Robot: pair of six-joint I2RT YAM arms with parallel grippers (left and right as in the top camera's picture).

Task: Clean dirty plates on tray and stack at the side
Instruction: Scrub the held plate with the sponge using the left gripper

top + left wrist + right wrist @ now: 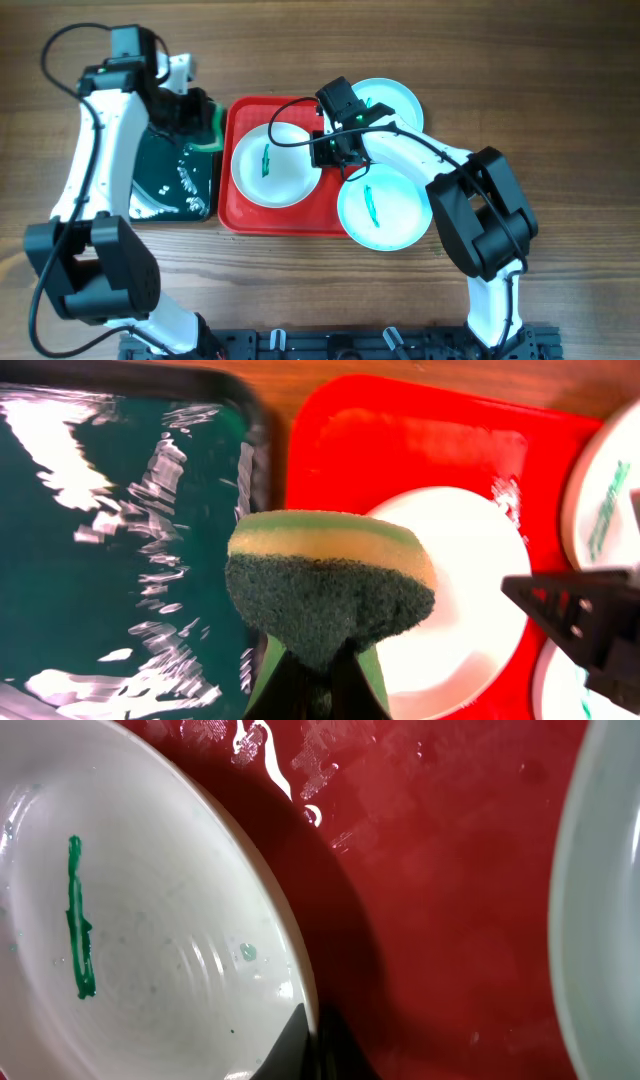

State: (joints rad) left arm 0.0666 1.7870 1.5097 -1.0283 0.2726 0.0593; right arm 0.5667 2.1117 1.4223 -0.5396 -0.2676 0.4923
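The white plate (pixel 272 165) with a green streak lies on the red tray (pixel 300 218). My right gripper (pixel 332 150) is shut on its right rim; in the right wrist view the jaws (pixel 318 1042) pinch the rim of the plate (pixel 150 920), which casts a wide shadow on the tray (pixel 450 870). One turquoise plate (pixel 392 98) sits at the tray's far right corner. Another (pixel 382 212), with a green streak, overlaps the tray's near right edge. My left gripper (pixel 203 118) is shut on a green and yellow sponge (pixel 330 585) over the black tray's right edge.
A black tray (pixel 170 180) holding water stands left of the red tray and also shows in the left wrist view (pixel 120 540). The right arm reaches across the two turquoise plates. Bare wooden table lies in front and to the far right.
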